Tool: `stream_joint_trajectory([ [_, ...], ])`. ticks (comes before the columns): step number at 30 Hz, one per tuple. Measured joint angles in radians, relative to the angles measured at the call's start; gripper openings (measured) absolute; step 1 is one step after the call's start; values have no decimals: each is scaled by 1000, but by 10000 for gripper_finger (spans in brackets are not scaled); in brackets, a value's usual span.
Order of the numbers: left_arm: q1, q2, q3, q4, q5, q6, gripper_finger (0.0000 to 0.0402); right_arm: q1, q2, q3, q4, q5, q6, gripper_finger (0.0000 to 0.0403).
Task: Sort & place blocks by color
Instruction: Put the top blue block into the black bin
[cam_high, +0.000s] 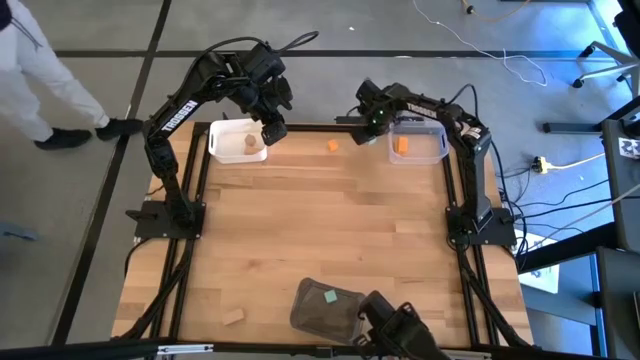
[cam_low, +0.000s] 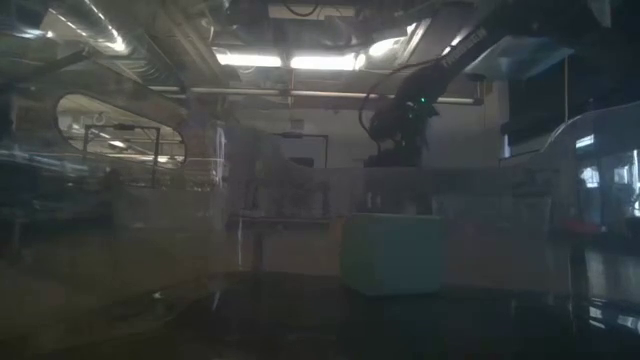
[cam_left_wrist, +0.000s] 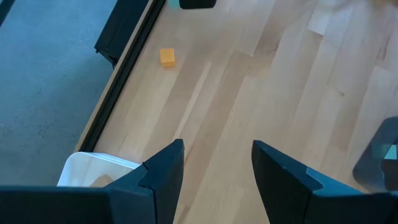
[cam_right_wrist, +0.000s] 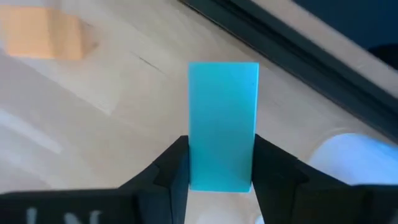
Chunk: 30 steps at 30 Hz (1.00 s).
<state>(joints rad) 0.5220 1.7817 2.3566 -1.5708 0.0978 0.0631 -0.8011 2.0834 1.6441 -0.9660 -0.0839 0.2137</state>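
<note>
Teal-green wooden bar block (cam_right_wrist: 222, 124) sits clamped in our right gripper (cam_right_wrist: 221, 163), long axis running out past the fingers; dark grey tray (cam_high: 325, 306) w/ teal lies well apart across the table. Left gripper (cam_left_wrist: 217, 163) open, empty.

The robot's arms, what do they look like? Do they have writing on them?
Both arms are black, built of jointed links with black cables trailing along them. The left arm has white lettering on its side. The right arm shows a small green light. The left gripper has two flat, dark, wedge-shaped fingers.
</note>
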Motion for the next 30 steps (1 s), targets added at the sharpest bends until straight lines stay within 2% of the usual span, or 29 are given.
stream_joint_trajectory([
  [7, 0, 0, 0, 0, 0, 25, 179, 51, -1, 205, -278, 1, -174, 135],
  [13, 0, 0, 0, 0, 2, 26, 179, 152, -2, 361, -501, 4, -289, 135],
  [16, 1, 0, 0, 0, 62, 71, 179, 221, -2, 407, -575, 4, -333, 135],
  [22, 0, 0, 0, 0, 231, 247, 179, 383, -3, 426, -605, 55, -373, 135],
  [30, 2, 0, -1, 0, 210, 320, 179, 600, -4, 426, -605, 56, -349, 135],
])
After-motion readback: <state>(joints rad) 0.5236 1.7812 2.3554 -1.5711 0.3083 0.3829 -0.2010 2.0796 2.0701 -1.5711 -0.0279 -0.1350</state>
